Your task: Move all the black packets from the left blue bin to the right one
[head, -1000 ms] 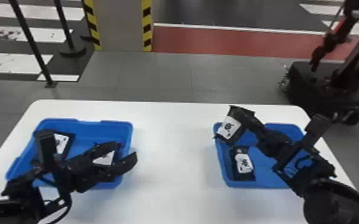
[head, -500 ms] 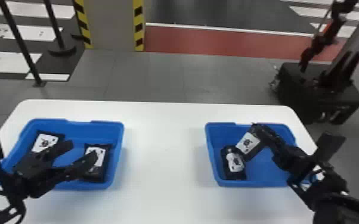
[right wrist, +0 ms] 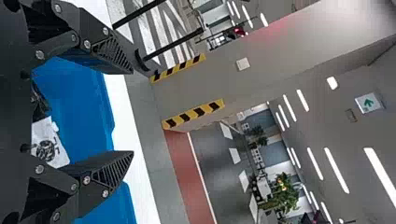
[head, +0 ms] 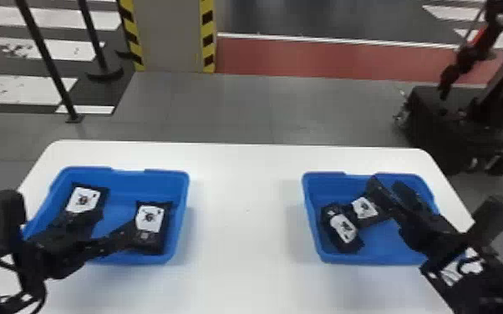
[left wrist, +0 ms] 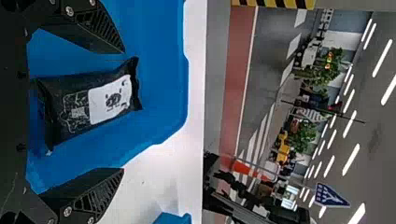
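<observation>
2 black packets point(head: 150, 219) await picking, seemingly the current step, in the left blue bin point(head: 167, 173); spread left gripper point(left wrist: 123, 111) should enclose 1, spread right gripper point(right wrist: 132, 112) lift clear.

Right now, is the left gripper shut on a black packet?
No, the left gripper stands open, with blue of the left bin showing between each finger and the black packet.

Four black, white-labelled packets point(head: 152, 227) lie labels showing, two by the left bin's point(head: 138, 183) side edges, two toward the right bin's point(head: 332, 186) left edge.
</observation>
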